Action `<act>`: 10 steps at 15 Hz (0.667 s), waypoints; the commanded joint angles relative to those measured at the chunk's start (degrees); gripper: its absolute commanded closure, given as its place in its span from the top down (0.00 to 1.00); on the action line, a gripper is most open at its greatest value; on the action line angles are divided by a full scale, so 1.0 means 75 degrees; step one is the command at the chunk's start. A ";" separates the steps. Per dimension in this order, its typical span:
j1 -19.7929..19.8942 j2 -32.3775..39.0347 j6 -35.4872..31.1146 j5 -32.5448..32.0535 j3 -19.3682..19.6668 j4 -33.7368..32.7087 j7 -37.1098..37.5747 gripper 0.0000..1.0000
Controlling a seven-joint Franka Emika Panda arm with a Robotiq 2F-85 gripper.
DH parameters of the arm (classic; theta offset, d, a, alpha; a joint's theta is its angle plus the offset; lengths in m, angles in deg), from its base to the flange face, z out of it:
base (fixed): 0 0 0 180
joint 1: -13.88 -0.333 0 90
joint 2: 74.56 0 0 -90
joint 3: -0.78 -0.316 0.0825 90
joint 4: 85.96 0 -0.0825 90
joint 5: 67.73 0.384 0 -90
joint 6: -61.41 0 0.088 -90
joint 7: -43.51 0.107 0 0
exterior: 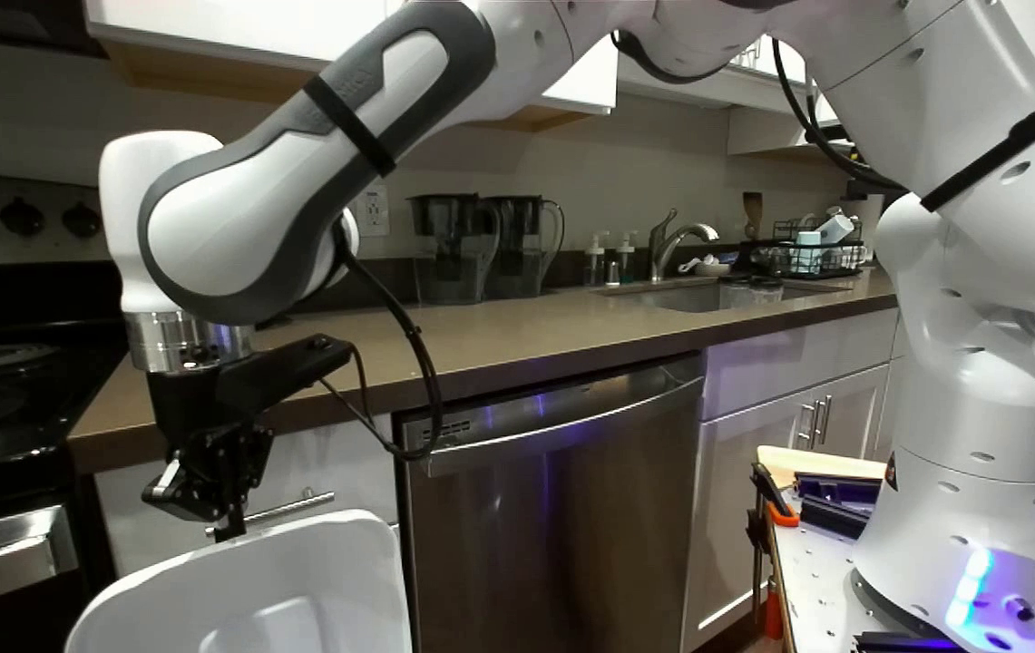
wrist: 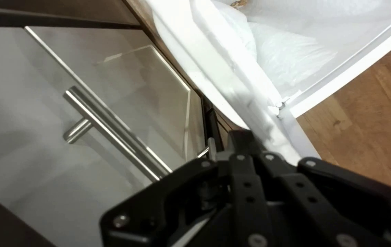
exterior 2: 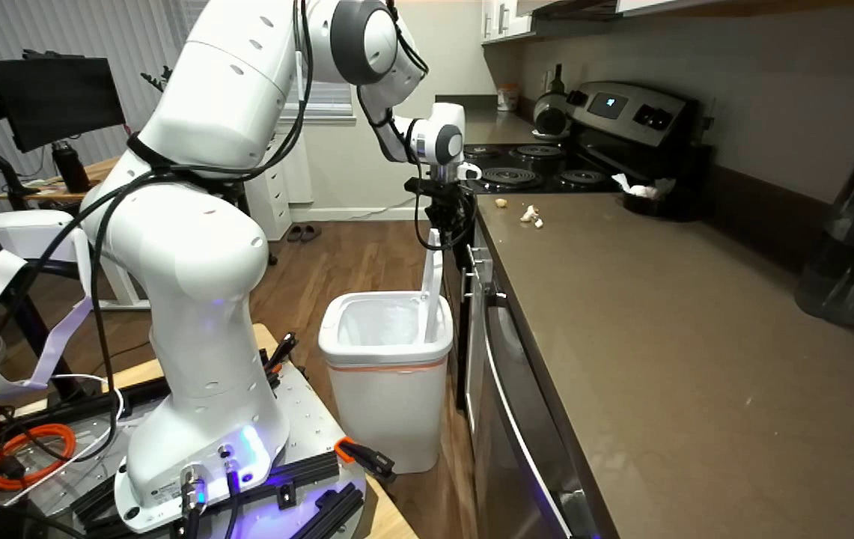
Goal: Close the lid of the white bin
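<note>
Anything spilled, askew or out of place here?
Yes: a few small pale scraps lie loose on the countertop near the stove, as if dropped; too small to identify. The lid standing open on the white bin is just the task not yet done.

On my feeds I pick out two pitchers (exterior: pixel 446 258), soap dispensers (exterior: pixel 595 265) and a faucet (exterior: pixel 664 251) along the worktop (exterior: pixel 517 328), a stainless dishwasher (exterior: pixel 562 535) beneath it, a dish rack (exterior: pixel 780 261) near the sink (exterior: pixel 697 297), a coil-burner stove (exterior 2: pixel 546 166), a dark monitor (exterior 2: pixel 56 101), and footwear (exterior 2: pixel 310 233) on the wooden floor (exterior 2: pixel 352 258).
</note>
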 commanded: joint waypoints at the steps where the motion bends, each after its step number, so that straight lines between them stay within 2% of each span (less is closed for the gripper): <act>1: 0.0110 0.0084 0.0342 0.0449 -0.0280 -0.0146 -0.0505 0.00; 5: 0.0209 0.0044 0.0351 0.0863 -0.0490 0.0062 -0.0732 0.00; 10: 0.0601 0.0173 -0.0006 0.1826 -0.0842 0.0350 -0.1358 0.00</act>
